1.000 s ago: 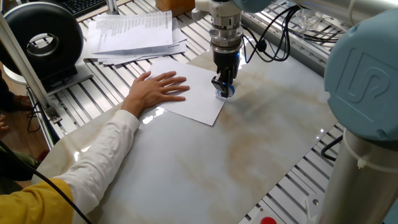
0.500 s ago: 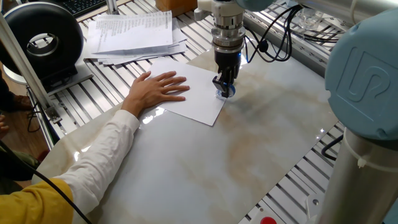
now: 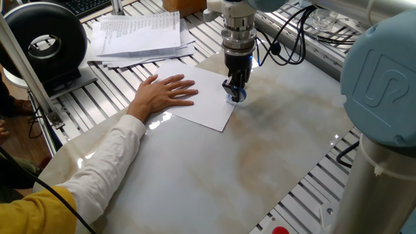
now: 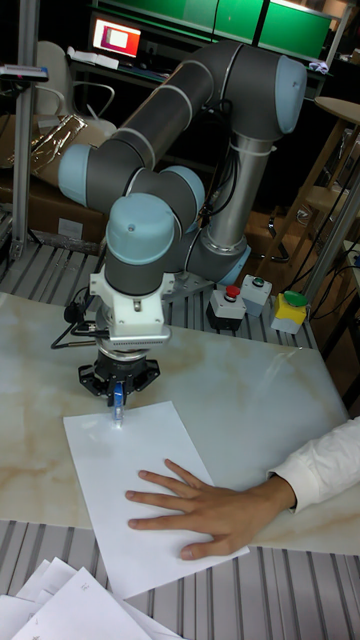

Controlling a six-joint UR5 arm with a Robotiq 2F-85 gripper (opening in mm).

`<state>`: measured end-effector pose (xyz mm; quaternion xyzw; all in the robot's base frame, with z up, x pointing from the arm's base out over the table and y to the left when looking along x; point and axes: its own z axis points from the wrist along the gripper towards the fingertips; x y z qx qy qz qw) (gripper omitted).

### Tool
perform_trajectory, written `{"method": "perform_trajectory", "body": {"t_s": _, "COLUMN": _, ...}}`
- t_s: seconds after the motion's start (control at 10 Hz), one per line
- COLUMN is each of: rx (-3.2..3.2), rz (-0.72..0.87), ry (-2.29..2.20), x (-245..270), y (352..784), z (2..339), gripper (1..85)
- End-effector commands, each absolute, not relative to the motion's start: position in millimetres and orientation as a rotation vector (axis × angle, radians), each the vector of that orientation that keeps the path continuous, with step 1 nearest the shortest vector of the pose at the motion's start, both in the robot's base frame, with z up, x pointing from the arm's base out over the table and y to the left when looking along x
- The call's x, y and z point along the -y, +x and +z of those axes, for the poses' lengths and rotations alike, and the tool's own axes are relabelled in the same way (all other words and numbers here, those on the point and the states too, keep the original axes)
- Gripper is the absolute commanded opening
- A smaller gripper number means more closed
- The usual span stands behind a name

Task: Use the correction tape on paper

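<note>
The paper (image 3: 208,104) (image 4: 120,470) lies flat on the marble tabletop, a blank white sheet. A person's hand (image 3: 162,94) (image 4: 195,505) presses flat on it. My gripper (image 3: 234,90) (image 4: 118,400) points straight down over the middle of the sheet's right edge and is shut on the correction tape (image 3: 236,95) (image 4: 118,403), a small blue and clear dispenser. The dispenser's tip touches the paper close to its edge. Much of the dispenser shows below the fingers.
A stack of printed papers (image 3: 138,34) lies behind the sheet. A black round device (image 3: 45,42) stands at the far left. The person's sleeved arm (image 3: 91,179) stretches across the left of the marble top (image 3: 260,156). Coloured buttons (image 4: 260,300) sit by my base.
</note>
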<state>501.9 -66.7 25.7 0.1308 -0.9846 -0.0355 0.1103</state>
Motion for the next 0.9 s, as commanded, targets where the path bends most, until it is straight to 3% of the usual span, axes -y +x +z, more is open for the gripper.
{"method": "perform_trajectory", "body": {"t_s": 0.0, "rx": 2.896, "rz": -0.118, "ry": 0.371, "x": 65.7, "y": 501.4, "z": 26.8, "gripper": 1.7}}
{"method": "perform_trajectory", "body": {"t_s": 0.8, "rx": 2.887, "rz": -0.080, "ry": 0.350, "x": 66.5, "y": 495.2, "z": 27.2, "gripper": 1.7}}
